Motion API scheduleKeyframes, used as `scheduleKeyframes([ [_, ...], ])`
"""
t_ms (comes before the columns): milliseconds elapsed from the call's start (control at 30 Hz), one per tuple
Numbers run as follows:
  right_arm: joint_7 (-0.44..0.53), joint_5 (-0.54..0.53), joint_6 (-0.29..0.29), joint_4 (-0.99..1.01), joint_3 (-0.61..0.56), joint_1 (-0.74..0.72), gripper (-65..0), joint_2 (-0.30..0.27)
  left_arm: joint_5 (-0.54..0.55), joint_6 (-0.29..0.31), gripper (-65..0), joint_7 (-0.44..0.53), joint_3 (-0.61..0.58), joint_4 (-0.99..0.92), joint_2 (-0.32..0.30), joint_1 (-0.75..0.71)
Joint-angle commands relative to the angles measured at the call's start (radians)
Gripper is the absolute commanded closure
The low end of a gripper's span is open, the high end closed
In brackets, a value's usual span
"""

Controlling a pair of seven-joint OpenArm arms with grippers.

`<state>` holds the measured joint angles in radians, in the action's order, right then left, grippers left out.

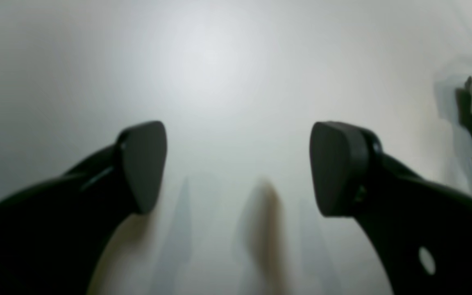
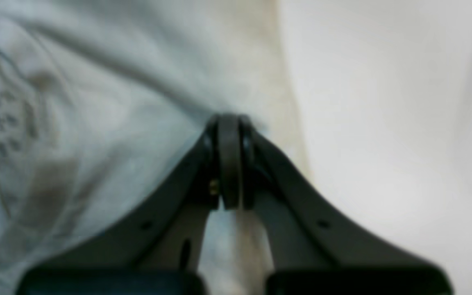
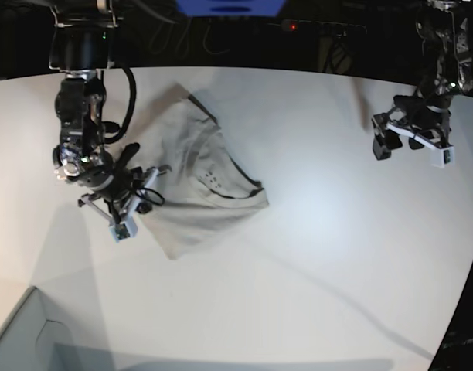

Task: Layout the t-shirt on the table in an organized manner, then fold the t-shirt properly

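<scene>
the t-shirt (image 3: pixel 198 189) lies in the upper left part of the base view, on the white bench (image 3: pixel 321 255). it is not flat yet. it sits in a bunched, crooked shape, with the dark neck line showing at its right edge and folds along its edges. a pale box corner (image 3: pixel 24 340) pokes in at the lower left of that view.

the right end effector (image 2: pixel 230 123) is pressed shut, and in its own view the tips sit right at a crease of the cloth, near the shirt's edge where it meets the bench. it looks like it is pinching the cloth. in the base view this end effector is at the left side of the shirt.

the left end effector (image 1: pixel 238 168) is wide open and holds nothing. its view shows only bare bench under it, with a small bit of cloth at the far right edge. in the base view it hangs in the upper right, well apart from the shirt.

i think the job is in the first step, laying the shirt out flat. no folding has begun.

next, the pinched edge likely needs a pull outward to spread the cloth. the open end effector would have to come over to the shirt and take another edge, so both can stretch it smooth. pulling with one side only may just drag the whole shirt.
</scene>
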<state>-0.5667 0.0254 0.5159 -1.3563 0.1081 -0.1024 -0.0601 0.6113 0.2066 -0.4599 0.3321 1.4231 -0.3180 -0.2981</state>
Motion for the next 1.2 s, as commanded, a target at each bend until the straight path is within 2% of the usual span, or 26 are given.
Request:
scheduleKeyframes([
  [0, 0.021, -0.009, -0.003, -0.027, 0.002, -0.023, 0.0, -0.004, 0.009, 0.006, -53.0, 0.020, 0.006, 0.015, -0.014, 0.009],
  [167, 0.021, -0.006, -0.006, 0.005, 0.038, -0.079, 0.0, -0.002, 0.009, 0.006, -53.0, 0.020, -0.003, 0.017, 0.023, 0.004],
  [300, 0.021, -0.005, -0.006, 0.110, 0.123, -0.132, 0.0, -0.042, 0.008, 0.006, -53.0, 0.020, -0.069, 0.014, 0.058, 0.009],
  [467, 0.023, -0.006, -0.004, 0.280, 0.127, -0.168, 0.0, -0.096, 0.008, 0.006, -53.0, 0.020, -0.136, 0.015, 0.092, 0.041],
  [600, 0.023, -0.006, 0.002, 0.297, 0.121, -0.135, 0.0, -0.083, 0.008, 0.006, -53.0, 0.020, -0.159, 0.011, 0.122, 0.063],
  [767, 0.023, -0.009, 0.002, 0.183, 0.066, -0.012, 0.0, -0.071, 0.008, -0.002, -53.0, 0.020, -0.222, -0.023, 0.162, 0.104],
  [833, 0.023, -0.009, 0.002, 0.107, 0.045, 0.048, 0.0, -0.048, 0.008, -0.003, -53.0, 0.020, -0.261, -0.057, 0.176, 0.135],
  [967, 0.023, -0.009, 0.002, -0.048, 0.041, 0.163, 0.0, -0.033, 0.008, 0.003, -53.0, 0.020, -0.331, -0.189, 0.234, 0.213],
  [1167, 0.023, -0.006, 0.002, -0.093, 0.043, 0.208, 0.0, -0.040, 0.009, 0.004, -53.0, 0.020, -0.374, -0.249, 0.303, 0.262],
])
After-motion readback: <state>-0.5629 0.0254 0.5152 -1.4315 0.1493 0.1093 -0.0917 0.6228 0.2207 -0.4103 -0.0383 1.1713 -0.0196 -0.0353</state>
